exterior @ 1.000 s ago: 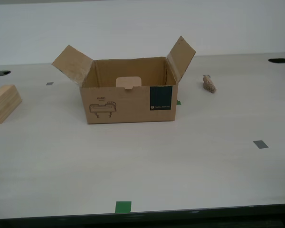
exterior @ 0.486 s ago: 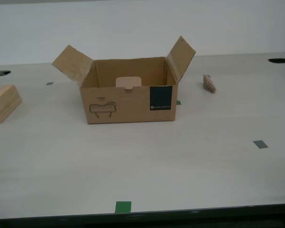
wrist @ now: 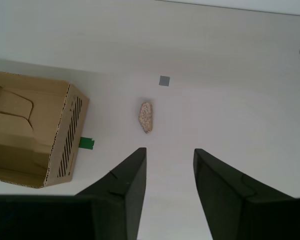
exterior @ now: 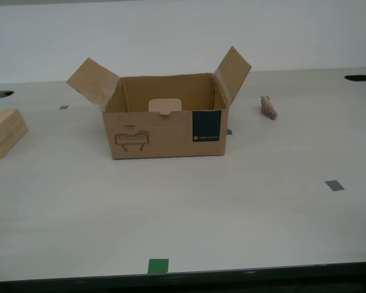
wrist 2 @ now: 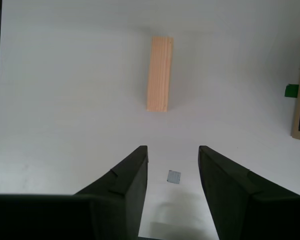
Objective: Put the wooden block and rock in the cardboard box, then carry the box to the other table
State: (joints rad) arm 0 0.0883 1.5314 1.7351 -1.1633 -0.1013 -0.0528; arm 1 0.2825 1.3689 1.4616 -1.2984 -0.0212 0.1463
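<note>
Nothing packed yet. Cardboard box (exterior: 165, 119) sitting open and empty mid-counter (exterior: 183, 207). Wooden block (exterior: 5, 132) lying well off toward the exterior view's left, rock (exterior: 268, 107) near the box's other side. My first gripper (wrist: 169, 165) hovering above the rock, my second gripper (wrist 2: 172, 165) above the block; fingers apart, holding nothing. Both loadings and the carry remaining.

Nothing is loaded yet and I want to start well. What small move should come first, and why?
Probably lower my first gripper onto the rock: its jaws are open, hanging above it. The cardboard box stands open and apparently empty, the wooden block still outside.
</note>
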